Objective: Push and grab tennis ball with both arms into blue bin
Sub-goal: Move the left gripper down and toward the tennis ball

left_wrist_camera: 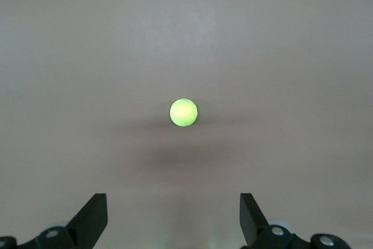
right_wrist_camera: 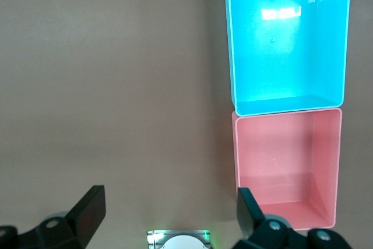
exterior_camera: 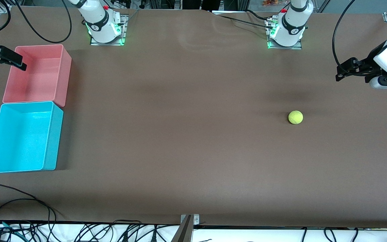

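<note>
The yellow-green tennis ball lies on the brown table toward the left arm's end, alone and touching nothing. It shows ahead of the left gripper in the left wrist view as a bright ball. The left gripper hangs open and empty over the table at that end. The blue bin stands at the right arm's end, empty. My right gripper hovers open over the pink bin's outer edge. In the right wrist view the right gripper is empty and the blue bin is seen from above.
A pink bin stands against the blue bin, farther from the front camera, and shows empty in the right wrist view. The arm bases glow green along the table's back. Cables hang at the front edge.
</note>
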Robot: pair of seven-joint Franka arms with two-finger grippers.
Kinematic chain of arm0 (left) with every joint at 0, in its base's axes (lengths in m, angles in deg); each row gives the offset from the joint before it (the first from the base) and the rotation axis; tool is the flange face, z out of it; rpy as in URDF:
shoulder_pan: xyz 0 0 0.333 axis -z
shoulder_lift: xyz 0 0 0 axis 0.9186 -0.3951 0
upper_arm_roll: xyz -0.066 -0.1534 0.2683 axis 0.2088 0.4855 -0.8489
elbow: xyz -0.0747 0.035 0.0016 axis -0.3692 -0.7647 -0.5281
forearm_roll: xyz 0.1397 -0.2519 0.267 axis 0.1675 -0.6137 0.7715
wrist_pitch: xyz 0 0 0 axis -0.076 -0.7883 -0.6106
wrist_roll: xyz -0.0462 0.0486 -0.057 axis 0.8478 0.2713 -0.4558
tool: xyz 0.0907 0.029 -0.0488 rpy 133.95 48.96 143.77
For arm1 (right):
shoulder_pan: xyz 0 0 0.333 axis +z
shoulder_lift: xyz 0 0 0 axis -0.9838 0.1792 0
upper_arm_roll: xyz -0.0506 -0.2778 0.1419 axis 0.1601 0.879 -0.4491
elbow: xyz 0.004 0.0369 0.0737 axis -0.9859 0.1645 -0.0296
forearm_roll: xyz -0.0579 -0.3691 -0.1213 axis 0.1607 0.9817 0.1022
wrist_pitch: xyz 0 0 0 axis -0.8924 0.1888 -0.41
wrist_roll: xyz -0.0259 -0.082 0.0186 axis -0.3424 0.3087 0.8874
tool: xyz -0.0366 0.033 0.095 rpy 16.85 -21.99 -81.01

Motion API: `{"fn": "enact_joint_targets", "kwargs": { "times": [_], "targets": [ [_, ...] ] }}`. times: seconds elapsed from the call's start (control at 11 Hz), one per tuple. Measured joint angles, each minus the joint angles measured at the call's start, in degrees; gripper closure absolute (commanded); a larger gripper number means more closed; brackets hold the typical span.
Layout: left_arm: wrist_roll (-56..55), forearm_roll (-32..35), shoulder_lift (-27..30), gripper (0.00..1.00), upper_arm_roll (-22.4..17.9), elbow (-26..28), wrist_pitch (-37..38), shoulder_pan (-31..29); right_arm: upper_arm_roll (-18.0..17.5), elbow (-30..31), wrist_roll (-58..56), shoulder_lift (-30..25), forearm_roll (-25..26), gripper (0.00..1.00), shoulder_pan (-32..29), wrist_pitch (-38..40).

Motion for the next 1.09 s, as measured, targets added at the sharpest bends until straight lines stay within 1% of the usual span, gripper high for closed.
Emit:
{"fn": "enact_joint_targets", "kwargs": {
  "times": [0.46,0.73,0.82,1.09],
  "targets": [
    [0.00,0.00,-0.43,0.00,-0.34,-0.22,-0.03,-1.15,0.57,-0.86,0.00,-0.01,0.02,0.00,-0.01,0.26],
    [0.00,0.00,-0.39,0.00,-0.45,0.40,-2.76,-2.46,0.58,-0.93,0.00,-0.01,0.02,0.00,-0.01,0.34],
    [0.00,0.00,-0.43,0.00,-0.43,1.60,-4.20,-2.47,0.59,-0.97,0.00,-0.01,0.02,0.00,-0.02,0.34],
    [0.00,0.00,-0.49,0.00,-0.41,8.06,-9.79,-2.48,0.61,-1.07,0.00,-0.01,0.02,0.00,-0.02,0.37]
  ]
}}
